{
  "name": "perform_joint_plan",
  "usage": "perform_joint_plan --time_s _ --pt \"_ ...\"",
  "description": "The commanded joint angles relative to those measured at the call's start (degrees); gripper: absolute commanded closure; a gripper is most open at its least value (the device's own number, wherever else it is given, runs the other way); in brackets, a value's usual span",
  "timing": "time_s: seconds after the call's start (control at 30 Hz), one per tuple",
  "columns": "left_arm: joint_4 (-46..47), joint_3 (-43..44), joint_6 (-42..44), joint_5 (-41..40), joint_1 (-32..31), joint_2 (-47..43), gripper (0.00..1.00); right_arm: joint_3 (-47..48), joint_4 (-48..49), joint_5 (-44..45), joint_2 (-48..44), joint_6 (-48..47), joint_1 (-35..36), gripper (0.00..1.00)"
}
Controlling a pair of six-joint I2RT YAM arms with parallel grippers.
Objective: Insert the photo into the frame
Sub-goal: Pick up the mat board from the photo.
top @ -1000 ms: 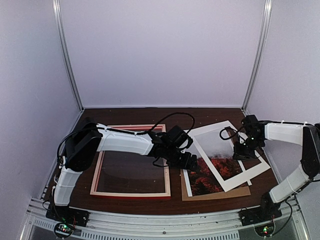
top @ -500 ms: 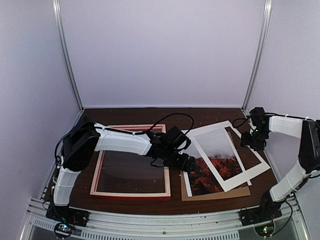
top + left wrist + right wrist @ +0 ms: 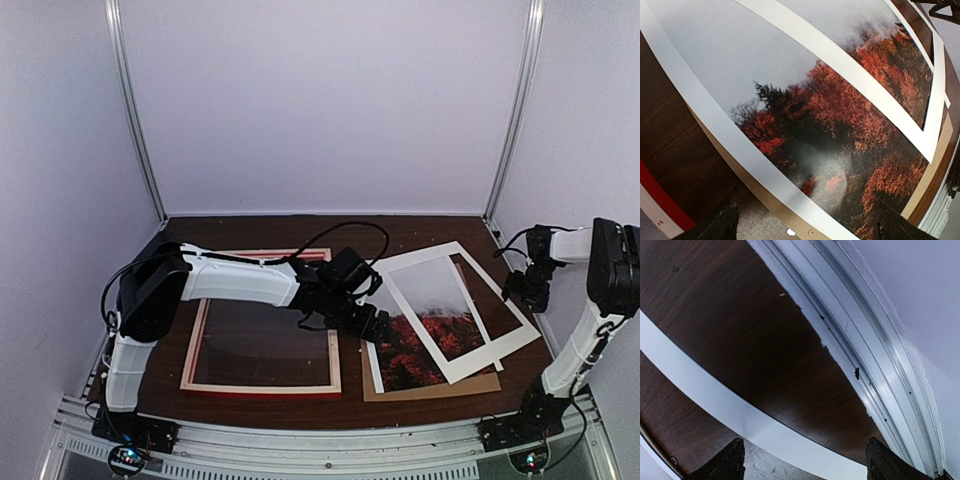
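The photo (image 3: 415, 350), red-orange trees under a misty sky, lies right of centre on a brown backing board (image 3: 432, 386). A white mat (image 3: 470, 345) lies askew over its upper part. The frame (image 3: 335, 360) lies flat at left, pale wood up, with its red edge (image 3: 260, 392) toward me. My left gripper (image 3: 376, 324) hovers open over the photo's left border. In the left wrist view the photo (image 3: 840, 115) fills the picture above my left gripper (image 3: 807, 222), which holds nothing. My right gripper (image 3: 524, 286) stands open at the mat's far right edge. In the right wrist view my right gripper (image 3: 805, 460) holds nothing.
Purple walls close in the table on three sides. An aluminium rail (image 3: 865, 340) runs along the right wall, close to my right gripper. The mat's edge (image 3: 715, 400) crosses the bare dark wood (image 3: 765, 330) under it. The frame's red edge (image 3: 660, 205) shows left of the backing board (image 3: 760, 195).
My right gripper has opened, left the photo's right border and drawn back right toward the wall. The mat has not moved. My left gripper has barely moved.
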Motion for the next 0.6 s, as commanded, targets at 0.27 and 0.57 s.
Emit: perform_joint_plan --time_s 0.27,0.57 --pt "0.8 -0.2 1.3 -0.2 0.2 -1.9 0.06 -5.5 3.7 -10.8 -1.8 1.1 -2.1 0.2" --pt "0.9 0.1 0.9 -0.6 0.3 -1.2 0.07 -13.1 4.5 -20.3 -9.1 3.4 -2.0 0.37"
